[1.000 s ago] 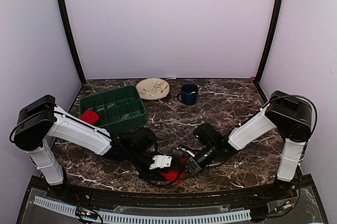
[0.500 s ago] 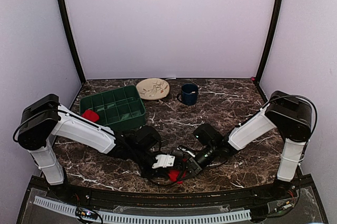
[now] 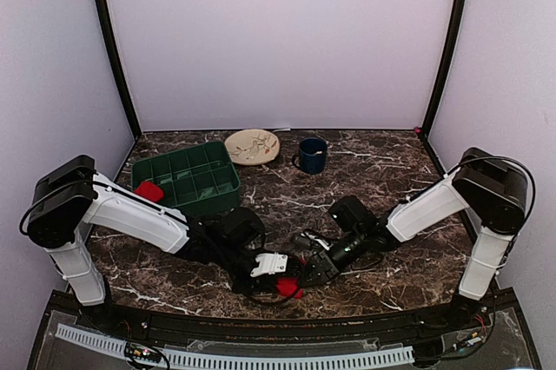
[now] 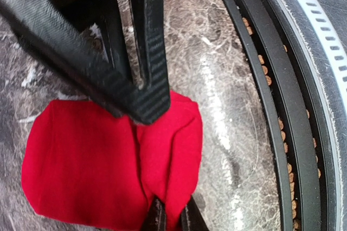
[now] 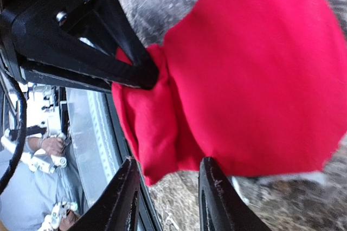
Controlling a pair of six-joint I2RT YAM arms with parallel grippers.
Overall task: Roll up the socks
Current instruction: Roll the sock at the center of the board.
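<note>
One of the socks (image 3: pixel 287 287) lies bunched as a small red bundle on the marble near the table's front edge, between both grippers. My left gripper (image 3: pixel 281 280) is shut on a fold of this sock (image 4: pixel 108 171), its fingertips (image 4: pixel 157 219) pinching the red cloth at the bottom of the left wrist view. My right gripper (image 3: pixel 307 275) stands open, its black fingers (image 5: pixel 127 198) apart on either side of the sock's (image 5: pixel 255 74) lower edge without squeezing it. A second red sock (image 3: pixel 148 191) rests in the green tray.
A green compartment tray (image 3: pixel 204 170) stands at the back left. A beige plate (image 3: pixel 252 146) and a dark blue mug (image 3: pixel 312 155) sit near the back wall. The black table rail (image 4: pixel 271 106) runs just beside the sock.
My right gripper has opened and let go of the sock, drawing back a little to the right. My left gripper has shut on the sock's fold, and the sock looks more bunched.
</note>
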